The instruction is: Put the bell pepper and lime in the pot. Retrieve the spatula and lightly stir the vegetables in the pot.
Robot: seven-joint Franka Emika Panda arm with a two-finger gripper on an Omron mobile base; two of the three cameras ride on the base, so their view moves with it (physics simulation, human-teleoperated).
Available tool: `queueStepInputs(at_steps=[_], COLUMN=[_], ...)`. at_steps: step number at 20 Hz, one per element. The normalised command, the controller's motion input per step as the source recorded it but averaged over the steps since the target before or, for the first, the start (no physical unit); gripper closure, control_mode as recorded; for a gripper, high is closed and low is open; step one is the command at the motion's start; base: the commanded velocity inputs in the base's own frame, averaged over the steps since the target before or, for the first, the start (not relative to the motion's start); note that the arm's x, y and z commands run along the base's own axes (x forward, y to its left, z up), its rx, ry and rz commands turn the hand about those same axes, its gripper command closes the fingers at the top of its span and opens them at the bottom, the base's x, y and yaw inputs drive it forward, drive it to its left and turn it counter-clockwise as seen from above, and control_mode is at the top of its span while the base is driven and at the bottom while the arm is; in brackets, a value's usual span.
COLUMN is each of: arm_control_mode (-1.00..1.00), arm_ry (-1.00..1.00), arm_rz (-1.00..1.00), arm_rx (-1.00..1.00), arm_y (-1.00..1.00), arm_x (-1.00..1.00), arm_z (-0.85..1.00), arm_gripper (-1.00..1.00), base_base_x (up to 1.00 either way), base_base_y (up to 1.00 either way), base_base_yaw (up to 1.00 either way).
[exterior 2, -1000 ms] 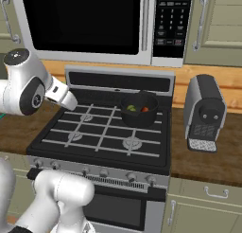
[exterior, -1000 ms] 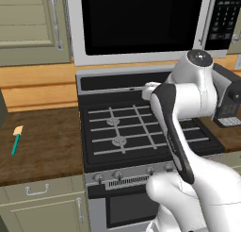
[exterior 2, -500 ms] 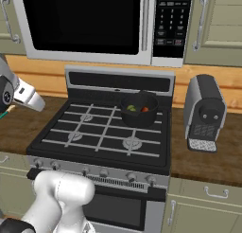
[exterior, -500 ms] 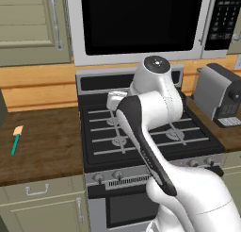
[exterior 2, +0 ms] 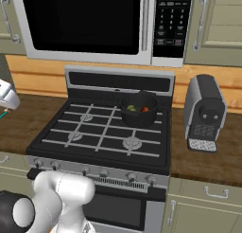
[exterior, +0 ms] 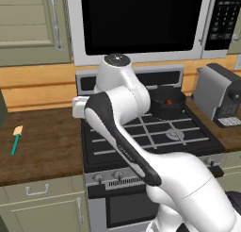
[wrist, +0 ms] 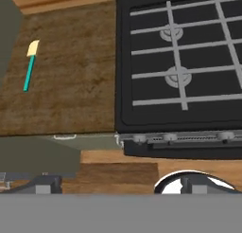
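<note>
The black pot [exterior 2: 139, 112] stands on the stove's back right burner and holds the lime [exterior 2: 131, 107] and the bell pepper [exterior 2: 144, 109]. From the left base, the pot [exterior: 167, 103] shows a red spot of pepper [exterior: 168, 102] inside. The spatula [exterior: 16, 139], teal handle and cream blade, lies flat on the wooden counter left of the stove. My gripper [wrist: 120, 183] is open and empty, hanging high above the counter's front edge. The hand view has the spatula [wrist: 29, 67] at its upper left, far from the fingertips. My hand [exterior 2: 6, 95] sits at the left edge of the right base view.
The black stove [exterior: 155, 136] has bare grates in front of the pot. A grey coffee machine [exterior 2: 204, 114] stands on the right counter. The microwave [exterior: 141, 19] hangs over the stove. A dark tall object [wrist: 7, 33] borders the left counter beyond the spatula.
My arm has swung from over the stove toward the left counter, and the hand now looks down at the spatula. The jaws stayed open. Pot and vegetables have not moved.
</note>
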Motion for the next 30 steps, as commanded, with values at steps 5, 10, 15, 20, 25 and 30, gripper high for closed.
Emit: queueStepInputs(at_steps=[5, 10, 15, 20, 25, 30], arm_control_mode=[-1.0, -1.0, -1.0, -1.0, -1.0, -1.0], arm_ry=[0.0, 0.0, 0.0, 0.0, 0.0, 0.0], arm_rz=[0.14, 0.09, 0.1, 0.11, 0.08, 0.04], arm_rx=[0.0, 0.0, 0.0, 0.0, 0.0, 0.0], arm_y=[0.75, 0.73, 0.25, -0.49, -0.37, 0.18], arm_x=[0.0, 0.1, 0.17, 0.03, 0.05, 0.29], arm_z=[-0.37, -0.33, -0.07, -0.18, -0.07, -0.01], arm_gripper=[-1.0, -1.0, -1.0, -1.0, -1.0, -1.0], base_base_x=[0.0, 0.0, 0.0, 0.0, 0.0, 0.0], base_base_y=[0.0, 0.0, 0.0, 0.0, 0.0, 0.0], base_base_yaw=[0.0, 0.0, 0.0, 0.0, 0.0, 0.0])
